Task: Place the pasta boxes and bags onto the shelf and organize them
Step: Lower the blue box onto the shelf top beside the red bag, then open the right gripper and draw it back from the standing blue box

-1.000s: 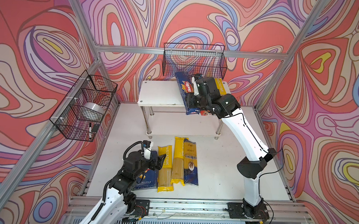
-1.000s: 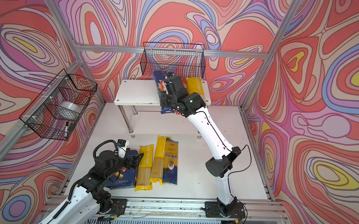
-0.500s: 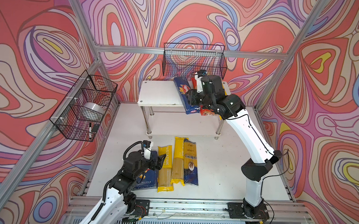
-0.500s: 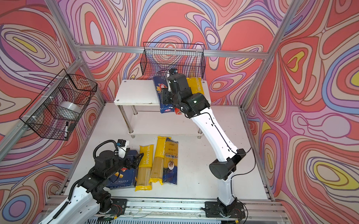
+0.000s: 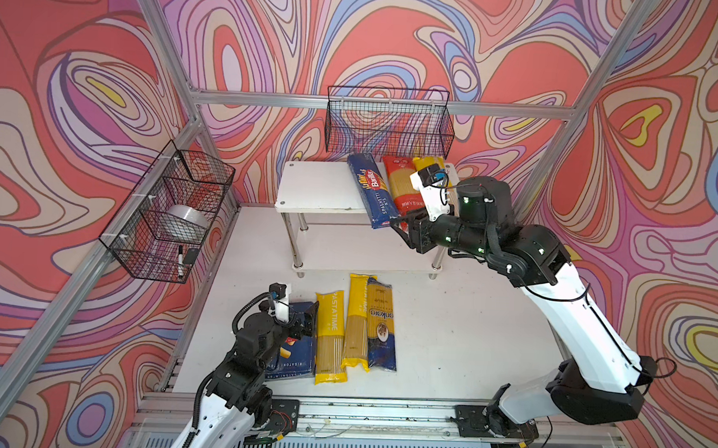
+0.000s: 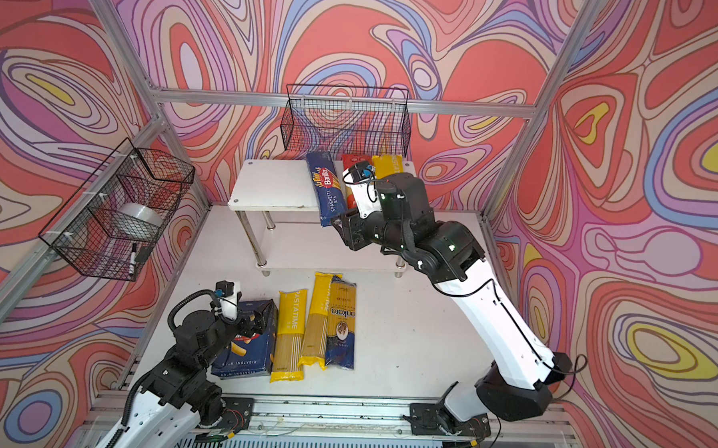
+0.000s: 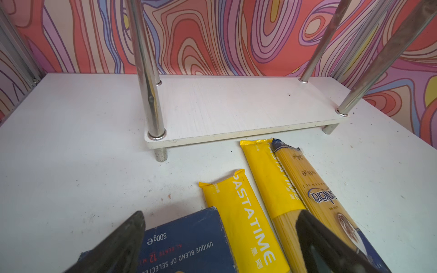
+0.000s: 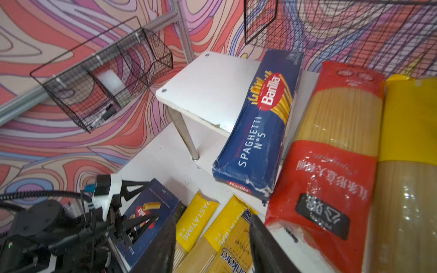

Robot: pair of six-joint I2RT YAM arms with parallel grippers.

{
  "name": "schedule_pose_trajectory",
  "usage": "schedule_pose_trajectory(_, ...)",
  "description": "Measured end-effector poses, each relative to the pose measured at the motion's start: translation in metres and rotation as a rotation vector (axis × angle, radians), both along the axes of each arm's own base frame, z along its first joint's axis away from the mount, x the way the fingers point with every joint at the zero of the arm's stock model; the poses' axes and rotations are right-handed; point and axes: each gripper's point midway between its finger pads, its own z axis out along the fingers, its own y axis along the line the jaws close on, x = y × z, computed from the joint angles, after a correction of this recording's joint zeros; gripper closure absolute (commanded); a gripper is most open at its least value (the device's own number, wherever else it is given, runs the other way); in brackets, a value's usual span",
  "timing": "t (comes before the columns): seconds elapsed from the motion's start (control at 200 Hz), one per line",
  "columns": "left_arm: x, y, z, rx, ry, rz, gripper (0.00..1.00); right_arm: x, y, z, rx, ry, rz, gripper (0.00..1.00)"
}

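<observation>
Fingers (image 8: 262, 241) of the right gripper (image 5: 403, 228) are standing apart, gripping nothing, just off the near end of the Barilla Spaghetti n.5 box (image 5: 373, 192). That box is lying askew on the shelf (image 5: 317, 186), overhanging the top board's near edge, beside a red spaghetti bag (image 5: 400, 189) and a yellow bag (image 6: 387, 164). So three items are sitting shelved, while four are waiting on the table (image 5: 469, 329): rigatoni box (image 5: 297, 355), two PASTATIME bags (image 5: 330, 340), dark blue bag (image 5: 379, 330). The right arm is reaching far toward the shelf's right side; the left gripper (image 7: 220, 215), also open, is hovering low over the rigatoni box.

Blue spaghetti box (image 8: 262, 132), red bag (image 8: 331, 153) and yellow bag (image 8: 406, 165) lie on shelf (image 8: 212, 89) top.
</observation>
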Motion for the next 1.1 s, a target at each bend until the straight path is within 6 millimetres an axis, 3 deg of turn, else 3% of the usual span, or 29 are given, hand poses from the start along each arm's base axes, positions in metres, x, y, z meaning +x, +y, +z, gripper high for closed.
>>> schedule_pose_trajectory(0.175, 0.006, 0.000, -0.024, 0.051, 0.092, 0.006, 0.00, -0.006, 0.011, -0.049, -0.097, 0.064, 0.079, 0.49)
schedule_pose_trajectory(0.31, 0.007, -0.003, -0.041, 0.080, 0.155, -0.005, 0.00, -0.010, 0.015, -0.066, -0.119, 0.078, 0.114, 0.50)
schedule_pose_trajectory(0.636, 0.008, -0.001, -0.034, 0.077, 0.136, 0.006, 0.00, -0.010, 0.022, -0.051, -0.068, 0.000, 0.152, 0.50)
schedule_pose_trajectory(1.097, 0.008, 0.001, -0.027, 0.070, 0.109, 0.014, 0.00, 0.011, 0.045, -0.052, -0.085, -0.029, 0.181, 0.50)
